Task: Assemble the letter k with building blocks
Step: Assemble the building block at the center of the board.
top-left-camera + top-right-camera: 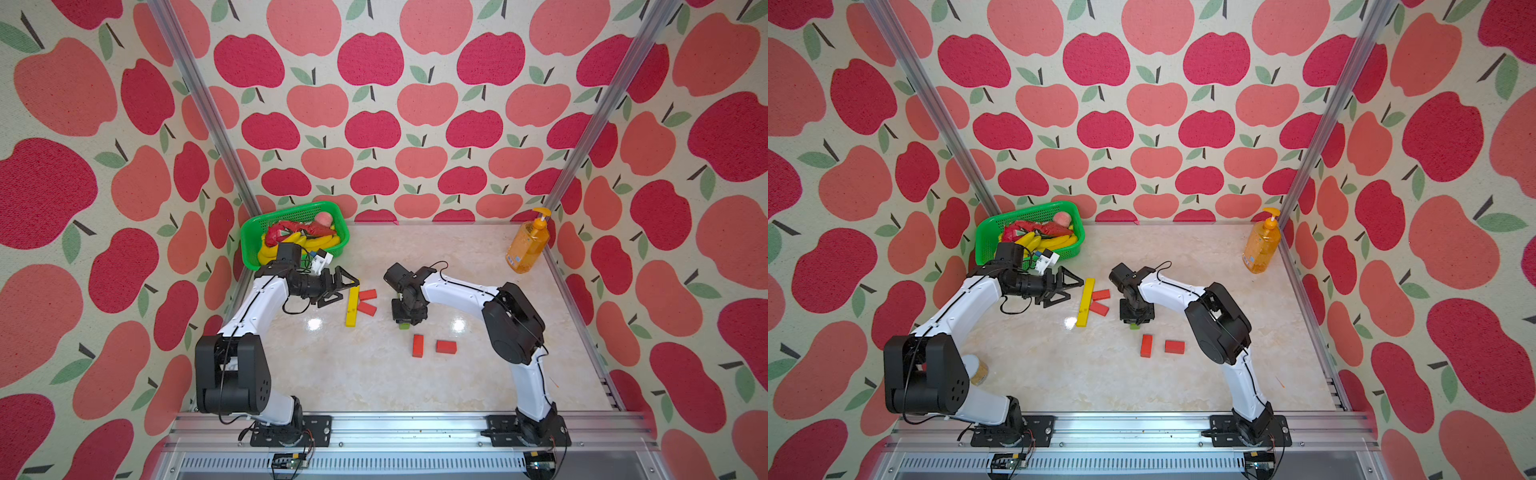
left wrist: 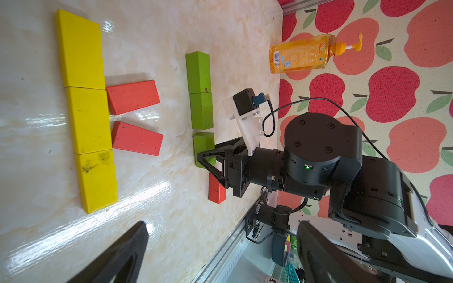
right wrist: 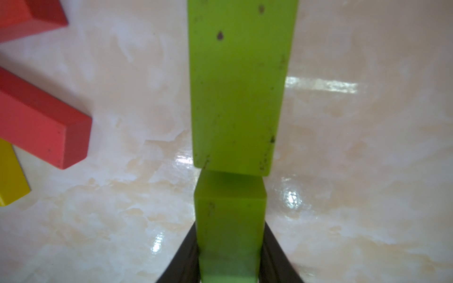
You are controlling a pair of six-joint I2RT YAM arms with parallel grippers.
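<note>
Beside the yellow bar (image 1: 352, 306), on the side facing the right arm, two red bricks (image 1: 368, 294) slant away with their inner ends touching it. Together we read them as a flat K (image 1: 1085, 307) on the table (image 1: 374, 382). From the left wrist we see that the bar is three yellow bricks (image 2: 85, 110) laid end to end.

Past the red bricks from the bar, three green bricks (image 2: 199, 73) run in a row parallel to it. The right claw (image 2: 207, 153) is closed on the third green brick (image 3: 230, 215), the one opposite the bar's smudged end brick. Its black fingers (image 3: 186, 264) press against both long sides. That brick's far end sits just beside the second green brick (image 3: 235, 85), and we cannot tell whether the two touch. In a top view only a green tip shows beneath the claw.

The left claw (image 1: 347, 289) hangs on the bar's other side, near its clean end, jaws spread wide and holding nothing.

Two loose red bricks (image 1: 418, 345) lie well apart from the bar, beyond the green row and off the smudged end, near each other but not touching. Off the bar's clean end, on the left-arm side, a green basket (image 1: 248, 249) holds bananas (image 1: 291, 240). Well apart from the bar on the right-arm side, a soap bottle (image 1: 527, 245) stands upright at the table's edge.
</note>
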